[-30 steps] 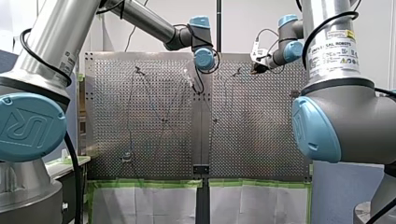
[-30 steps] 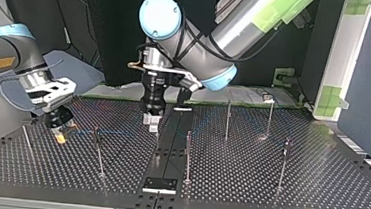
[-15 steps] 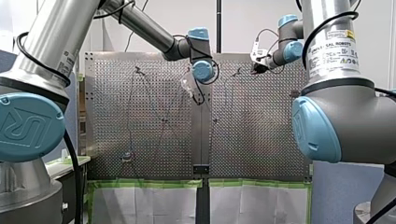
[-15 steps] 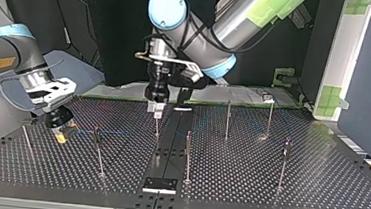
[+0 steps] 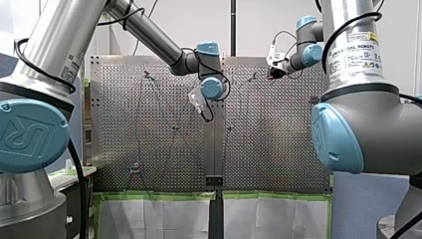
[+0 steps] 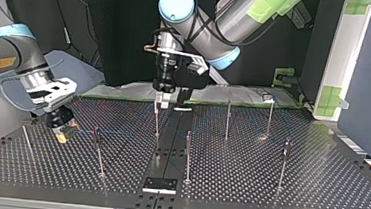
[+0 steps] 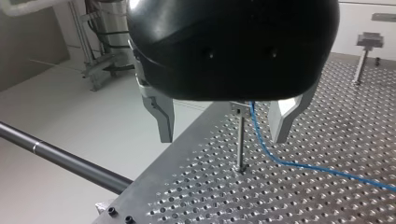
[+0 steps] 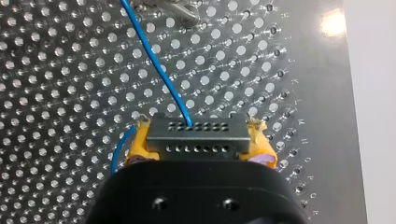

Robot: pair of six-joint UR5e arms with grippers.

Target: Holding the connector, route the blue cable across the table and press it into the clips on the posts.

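Holding the connector: my right gripper has its yellow pads pressed against the two short ends of the connector, low over the perforated table at the top view's left.
Blue cable: the blue cable leaves the connector's far face and runs straight ahead of my right gripper. In the top view it lies left to right, from the connector toward the middle of the table.
Post: a thin upright post stands well beyond the fingers of my left gripper and touches neither. The cable meets the clip at its top, then drops to the table and trails away past one finger.
Left gripper: my left gripper hangs well away from that post with its metal fingers spread wide, holding nothing.
Deciding relation: the cable's long axis runs between the connector and the clip. My left gripper is well away from the clip, and my right is well apart at the cable's end.
Step in hand: probably seating the cable in this clip; I cannot tell whether it is fully in.
Next move: likely needs my right gripper to keep the line taut toward the other posts at the top view's right.
Risk: slack could lift the cable out of the clip.
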